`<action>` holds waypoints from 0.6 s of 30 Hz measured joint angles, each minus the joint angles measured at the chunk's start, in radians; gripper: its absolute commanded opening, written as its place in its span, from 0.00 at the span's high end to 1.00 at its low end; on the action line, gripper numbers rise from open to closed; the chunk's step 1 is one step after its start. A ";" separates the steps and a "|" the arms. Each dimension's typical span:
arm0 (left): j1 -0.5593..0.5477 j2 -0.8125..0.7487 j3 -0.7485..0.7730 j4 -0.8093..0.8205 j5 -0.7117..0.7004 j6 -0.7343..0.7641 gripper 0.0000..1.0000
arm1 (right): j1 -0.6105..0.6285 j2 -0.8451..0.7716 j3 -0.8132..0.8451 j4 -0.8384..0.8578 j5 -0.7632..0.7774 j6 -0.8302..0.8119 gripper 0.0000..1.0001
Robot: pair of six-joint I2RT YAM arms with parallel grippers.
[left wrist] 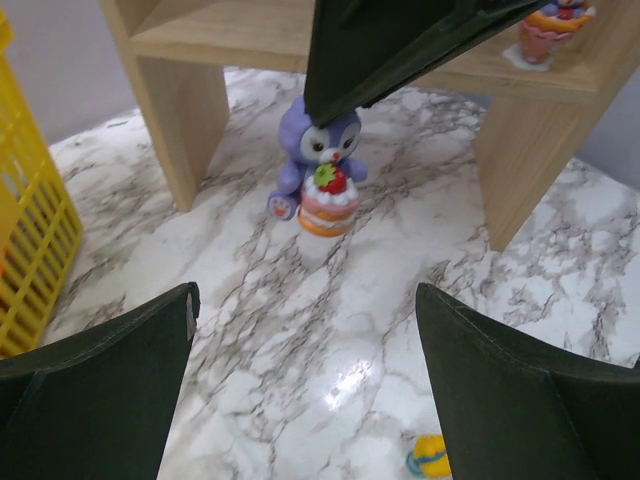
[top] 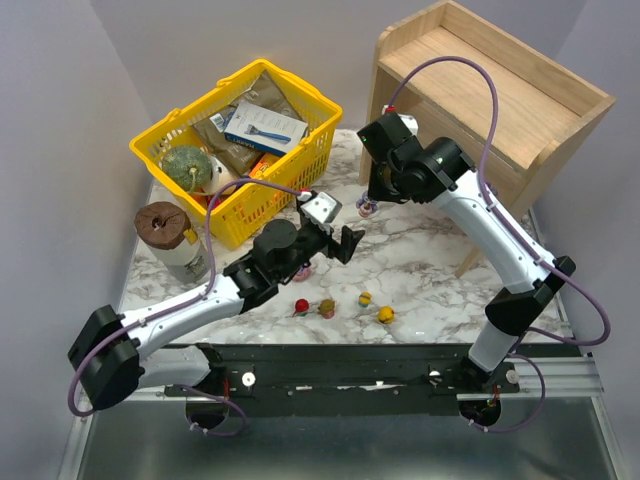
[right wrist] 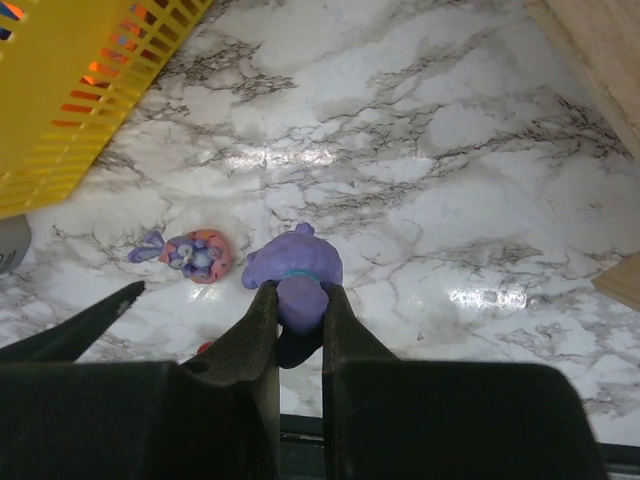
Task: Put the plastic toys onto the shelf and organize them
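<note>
Two robot arms reach over a white marble table point(top: 420, 262) in the overhead view. The left gripper point(top: 338, 240) hangs near the table's middle with its fingers spread wide and nothing between them. The right gripper point(top: 368, 204) points down just in front of the wooden shelf point(top: 500, 95), pinching a purple figurine point(top: 367, 210) with long ears. Four small round toys sit in a loose row near the front edge: a red toy point(top: 301, 306), an olive-brown toy point(top: 326, 308), a yellow-and-blue toy point(top: 365, 298) and a yellow toy point(top: 386, 315). A yellow basket point(top: 265, 205) of groceries stands at the far left, with a brown-lidded jar point(top: 163, 224) just beside it. Seen from the left wrist, two spread dark fingers point(left wrist: 100, 400) frame the purple figurine point(left wrist: 318, 150), upright and hugging a strawberry cake, in front of the shelf legs. The right gripper's dark fingers point(left wrist: 380, 50) come down onto its head, and its feet hang clear of the marble. A second figurine point(left wrist: 548, 25) stands on the shelf's lower tier. Seen from the right wrist, both fingers point(right wrist: 255, 330) press against the purple figurine's sides above the marble, and a pink-and-purple toy point(right wrist: 195, 255) lies on its side just to the left, apart from it.
</note>
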 measured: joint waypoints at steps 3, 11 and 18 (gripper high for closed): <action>-0.034 0.082 0.027 0.100 0.000 0.018 0.07 | -0.011 0.000 0.006 -0.035 0.001 0.034 0.99; -0.054 0.211 0.096 0.252 -0.007 0.064 0.18 | -0.017 -0.009 0.010 -0.075 -0.001 0.101 1.00; -0.056 0.273 0.148 0.277 -0.007 0.079 0.18 | -0.019 -0.011 0.054 -0.080 -0.001 0.152 0.99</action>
